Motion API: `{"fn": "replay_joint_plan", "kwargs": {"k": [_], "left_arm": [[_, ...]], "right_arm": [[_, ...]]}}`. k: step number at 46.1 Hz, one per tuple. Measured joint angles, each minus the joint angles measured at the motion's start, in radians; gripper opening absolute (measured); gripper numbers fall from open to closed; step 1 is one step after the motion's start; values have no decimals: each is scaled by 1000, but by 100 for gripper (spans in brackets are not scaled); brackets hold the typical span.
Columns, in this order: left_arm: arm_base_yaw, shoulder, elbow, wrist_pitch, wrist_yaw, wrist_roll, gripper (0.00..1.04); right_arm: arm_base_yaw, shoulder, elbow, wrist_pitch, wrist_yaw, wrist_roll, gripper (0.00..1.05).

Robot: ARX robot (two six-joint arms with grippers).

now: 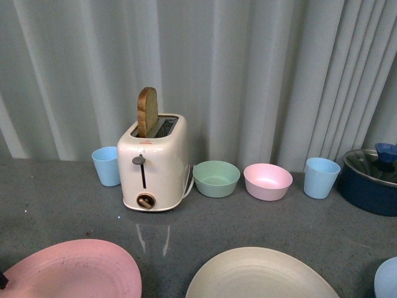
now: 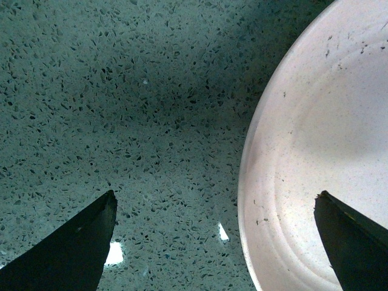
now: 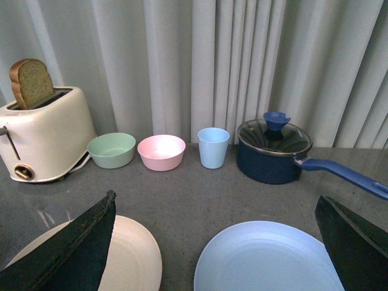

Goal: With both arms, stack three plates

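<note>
Three plates lie apart on the grey counter. The pink plate point(image 1: 71, 270) is front left, the cream plate point(image 1: 260, 276) front middle, and the light blue plate point(image 1: 388, 278) shows only as a sliver at the front right edge. My left gripper point(image 2: 215, 242) is open just above the counter, straddling the rim of the pink plate point(image 2: 321, 151). My right gripper point(image 3: 215, 242) is open and held higher, above the light blue plate point(image 3: 267, 257), with the cream plate point(image 3: 130, 257) beside it. Only the tip of my left gripper shows in the front view.
A cream toaster point(image 1: 153, 162) with a slice of bread stands at the back. Beside it are a blue cup point(image 1: 107, 165), a green bowl point(image 1: 216, 178), a pink bowl point(image 1: 267, 180), another blue cup point(image 1: 321, 177) and a dark blue lidded pot point(image 1: 372, 180) with a long handle point(image 3: 345, 176).
</note>
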Motion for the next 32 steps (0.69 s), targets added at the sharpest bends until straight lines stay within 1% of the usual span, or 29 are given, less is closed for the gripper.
{"fn": "replay_joint_plan", "kwargs": {"k": [14, 32], "left_arm": [[-3, 33, -26, 31, -27, 7, 98], [-28, 45, -54, 67, -58, 21, 98]], "right_arm": [[0, 0, 0, 0, 0, 0, 97], [0, 0, 0, 0, 0, 0, 97]]}}
